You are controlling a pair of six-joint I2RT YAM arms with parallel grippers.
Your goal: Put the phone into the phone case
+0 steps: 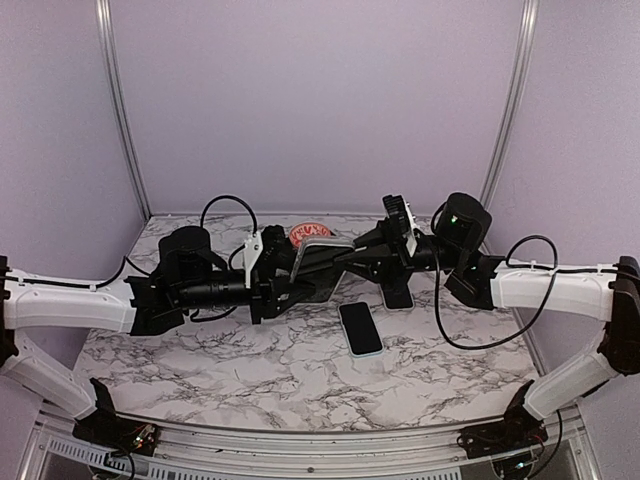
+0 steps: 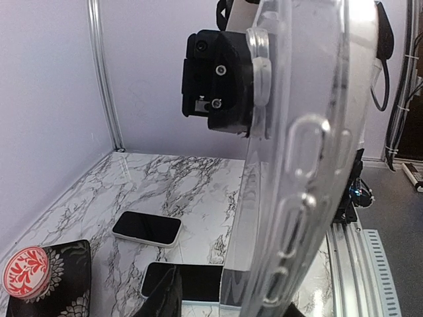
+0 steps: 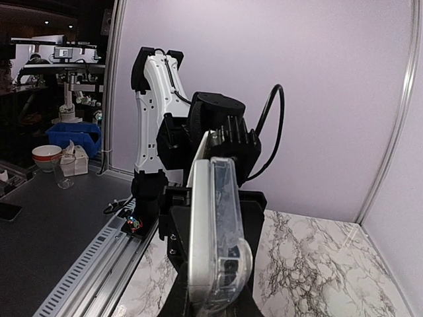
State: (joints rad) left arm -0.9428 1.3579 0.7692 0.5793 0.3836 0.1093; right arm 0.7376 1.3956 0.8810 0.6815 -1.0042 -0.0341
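Two claws: mine meet above the middle of the marbled surface [image 1: 250, 370], one arm reaching in from each side edge of the top view.
left claw [image 1: 290, 278]: left of centre in the top view, pointing right, its tips at the left end of the phone case. I am closing it there, not gripping yet.
pouch [image 2: 66, 277]: dark and patterned, flat on the surface in the lower left corner of my left wrist view.
disc [image 2: 26, 271]: red and white, lying on the left part of the pouch. In the top view it shows just above where my claws meet.
phone case [image 2: 297, 165]: clear, held on edge off the surface between my claws. It fills the right half of the left wrist view, its moulded side buttons facing the lens. In the right wrist view it stands edge-on at centre with a pale slab flat against its left side. I cannot tell whether that slab is a phone seated in it.
near phone [image 1: 360, 328]: dark screen up, pale rim, flat on the surface just right of centre, below my claws in the top view and touched by nothing.
second phone [image 1: 398, 296]: just up and right of the near phone, apart from it, partly hidden under my right claw.
right claw [image 1: 352, 257]: right of centre, pointing left, clenched on the right end of the phone case.
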